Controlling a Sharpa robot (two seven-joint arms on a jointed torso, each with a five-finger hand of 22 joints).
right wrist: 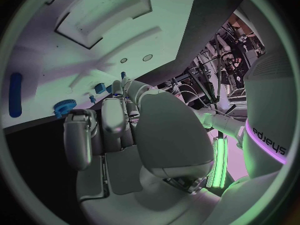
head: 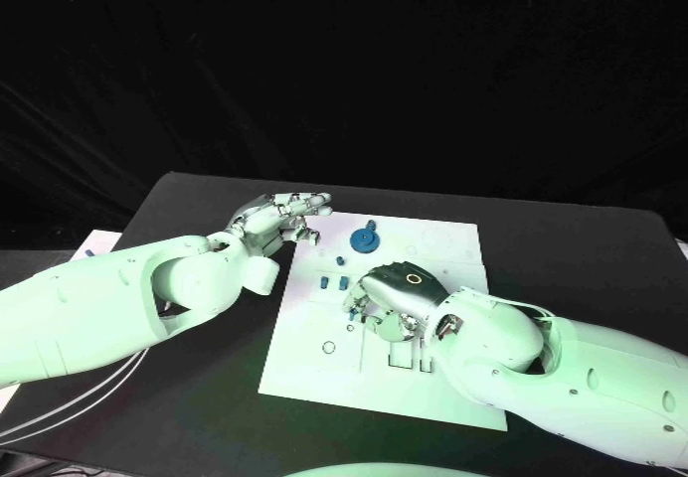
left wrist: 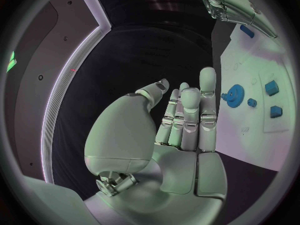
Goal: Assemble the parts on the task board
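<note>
A black table [head: 574, 248] fills the middle of the head view, set before a dark curtain-like backdrop [head: 430, 89] that spans the twelve o'clock half. At about nine o'clock a white sheet [head: 94, 241] lies at the table's edge, partly hidden. Near seven o'clock, thin pale cables [head: 65, 402] curve across the dark surface toward the picture's lower corner.

White task board [head: 430, 388] lying on black table [head: 574, 248], blue gear [head: 366, 239] and small blue parts [head: 334, 283] showing, silver hands [head: 284, 216] gleaming
</note>
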